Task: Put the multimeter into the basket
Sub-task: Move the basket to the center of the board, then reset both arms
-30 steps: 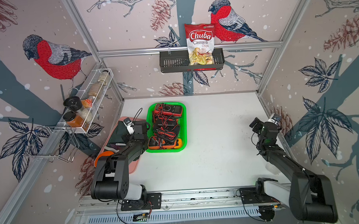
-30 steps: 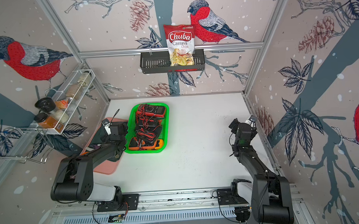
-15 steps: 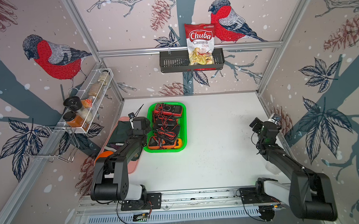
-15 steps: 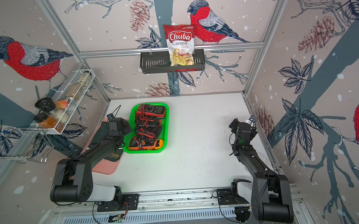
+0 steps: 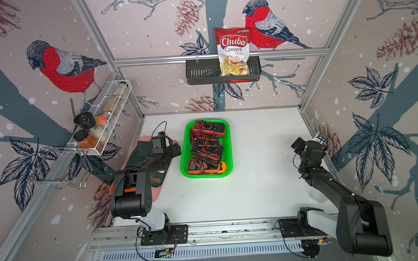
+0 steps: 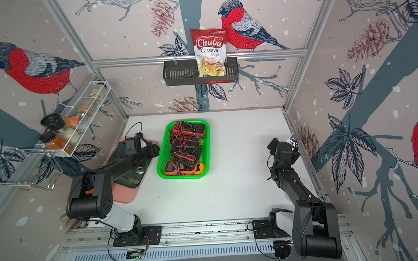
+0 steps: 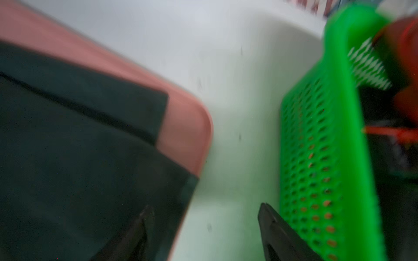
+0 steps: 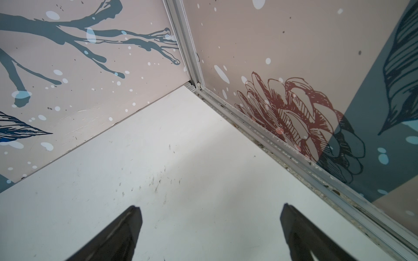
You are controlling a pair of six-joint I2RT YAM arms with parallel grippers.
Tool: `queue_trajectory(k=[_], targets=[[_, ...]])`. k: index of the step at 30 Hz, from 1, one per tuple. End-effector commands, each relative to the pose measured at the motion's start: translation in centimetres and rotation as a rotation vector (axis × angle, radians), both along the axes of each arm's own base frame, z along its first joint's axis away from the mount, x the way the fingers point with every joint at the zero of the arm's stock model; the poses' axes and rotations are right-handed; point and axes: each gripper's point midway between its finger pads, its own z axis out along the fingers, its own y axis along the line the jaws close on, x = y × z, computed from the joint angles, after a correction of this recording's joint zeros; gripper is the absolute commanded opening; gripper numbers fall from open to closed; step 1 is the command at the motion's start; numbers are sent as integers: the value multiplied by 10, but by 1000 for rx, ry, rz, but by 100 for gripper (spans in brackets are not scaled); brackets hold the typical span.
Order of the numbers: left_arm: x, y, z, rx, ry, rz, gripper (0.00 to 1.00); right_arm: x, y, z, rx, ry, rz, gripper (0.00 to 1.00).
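Note:
The bright green basket [image 5: 185, 146] stands on the white table left of centre, seen in both top views. Multimeters lie in it under tangled leads: a red one [image 5: 209, 128] at the far end, black ones in the middle, an orange one [image 5: 206, 166] at the near end. My left gripper [image 5: 177, 149] hovers low just outside the basket's left wall [image 7: 312, 140], over the gap to the pink tray. Its jaws [image 7: 204, 208] stand apart with nothing between them; that view is blurred. My right gripper [image 8: 209, 206] is open and empty near the right wall [image 5: 298, 143].
A pink tray [image 5: 157, 195] with a dark green mat lies left of the basket, under my left arm. A black slotted shelf basket [image 5: 223, 73] on the back wall holds a chips bag. A white wire rack [image 5: 101, 121] with spice jars hangs on the left wall.
My left gripper has shifted a little towards the basket's left wall and its jaws have narrowed. The right arm has stayed put.

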Motion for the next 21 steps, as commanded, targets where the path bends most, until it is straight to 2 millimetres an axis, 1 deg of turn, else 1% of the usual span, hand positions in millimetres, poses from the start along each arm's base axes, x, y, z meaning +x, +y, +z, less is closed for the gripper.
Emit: queue_trajectory(k=[1, 4, 6, 7, 10, 13, 15, 17, 18, 19, 21], targets=[[-22, -24, -9, -96, 77, -110, 78, 1, -3, 3, 13, -14, -27, 100], [-19, -11, -3, -27, 38, -68, 83, 1, -2, 2, 14, -11, -21, 100], [-16, 1, 8, 55, -29, -47, 87, 1, -1, 1, 10, -11, -19, 100], [-15, 5, 14, 86, -67, -50, 88, 1, -2, 1, 6, -11, -21, 100], [-8, 11, 43, 180, -267, -65, 89, 0, -2, 1, -6, -15, -26, 100], [-10, 15, 69, 256, -460, -65, 89, -1, -1, 1, -25, -26, -22, 100], [-13, 21, 82, 307, -562, -40, 92, -1, 2, 2, -52, -39, -7, 100], [-15, 26, 91, 345, -638, -15, 94, -3, 4, 2, -82, -58, 2, 100], [-16, 27, 92, 357, -665, -9, 94, -4, 5, 4, -97, -75, 6, 100], [-17, 28, 92, 364, -685, -4, 95, -5, 6, 5, -109, -89, 11, 100], [-15, 28, 86, 355, -692, -2, 98, -6, 7, 4, -124, -111, 17, 100]])
